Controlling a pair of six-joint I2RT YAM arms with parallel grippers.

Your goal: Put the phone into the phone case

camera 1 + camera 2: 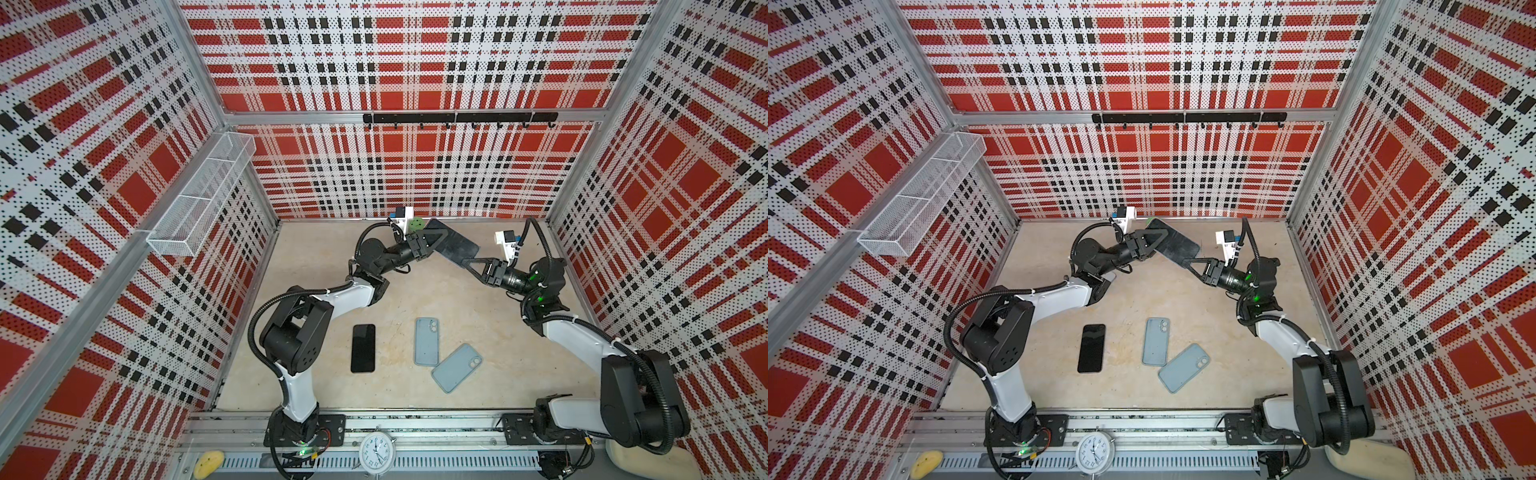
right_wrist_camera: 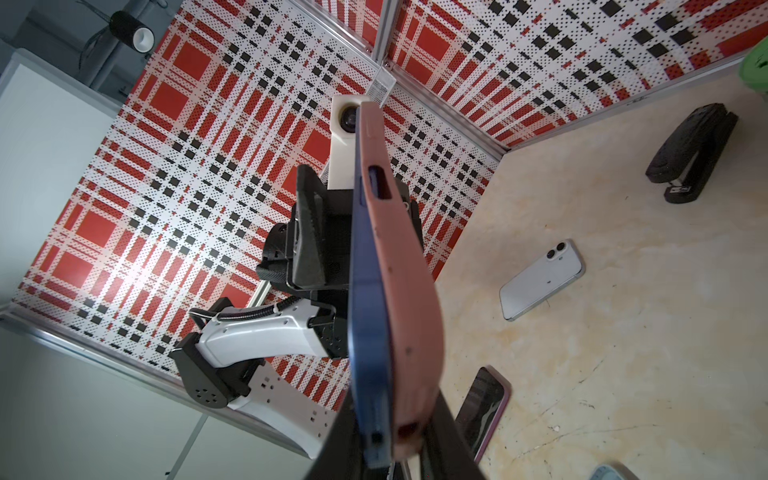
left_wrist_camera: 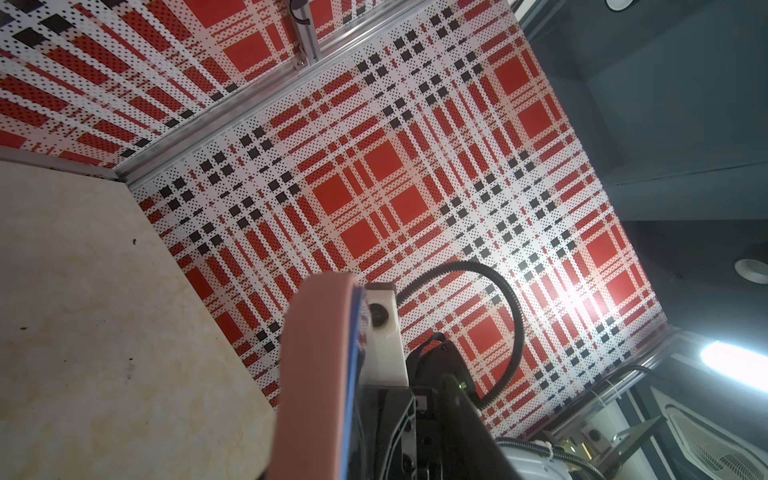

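Both ends of the blue phone [image 2: 370, 316], backed by a pink case [image 2: 409, 299] and raised above the table's [image 1: 478, 332] far middle, sit between jaws: the right gripper [image 1: 469, 262] clamps its end, while the left gripper's [image 1: 432, 243] jaws stand parted, one finger [image 2: 309, 232] clear of it.

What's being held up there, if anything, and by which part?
A blue phone backed by a pink case. The right hand grips one short end; the left hand straddles the other end, one finger off it.
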